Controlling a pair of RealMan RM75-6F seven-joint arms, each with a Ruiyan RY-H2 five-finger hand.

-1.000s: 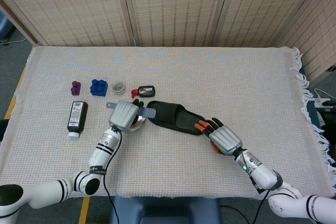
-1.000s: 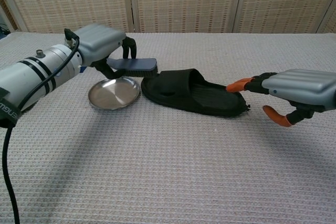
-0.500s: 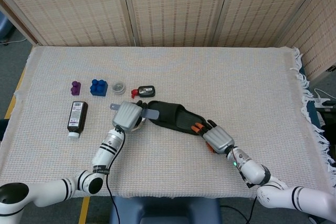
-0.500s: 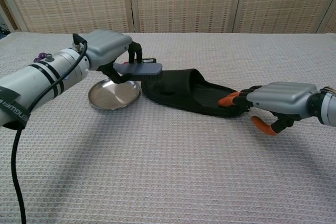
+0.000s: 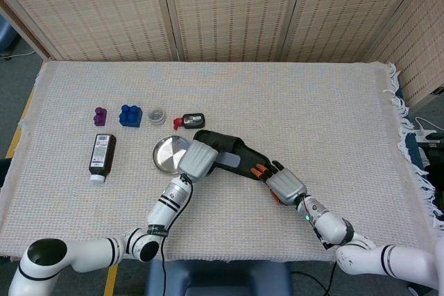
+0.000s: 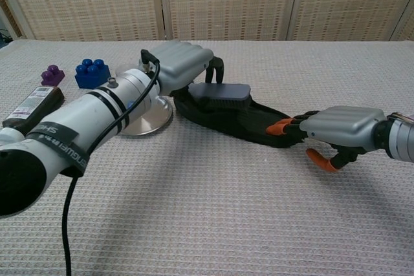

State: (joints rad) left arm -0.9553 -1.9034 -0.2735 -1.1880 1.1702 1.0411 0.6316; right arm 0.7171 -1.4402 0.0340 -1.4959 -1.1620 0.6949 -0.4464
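Observation:
A black slipper [image 5: 234, 146] lies on the cloth near the table's middle, toe toward a round metal dish [image 5: 165, 154]. My left hand [image 5: 198, 159] holds a blue-grey brush [image 5: 228, 161] flat over the slipper's opening [image 6: 252, 123]; the brush [image 6: 223, 92] sits just above the strap. My right hand [image 5: 284, 185] is at the slipper's heel end, its orange-tipped fingers lying on the heel rim and the thumb curled below. In the chest view the left hand [image 6: 181, 63] hides part of the dish [image 6: 154, 118], and the right hand [image 6: 339, 128] covers the heel.
At the left stand a purple block [image 5: 100, 116], a blue block [image 5: 130, 115], a small round jar [image 5: 157, 114], a red-and-black fob [image 5: 189, 121] and a dark bottle [image 5: 102, 155] lying flat. The cloth's fringed edge [image 5: 399, 95] runs along the right.
My left hand has carried the brush right, from above the dish to over the slipper. My right hand has come down at the heel.

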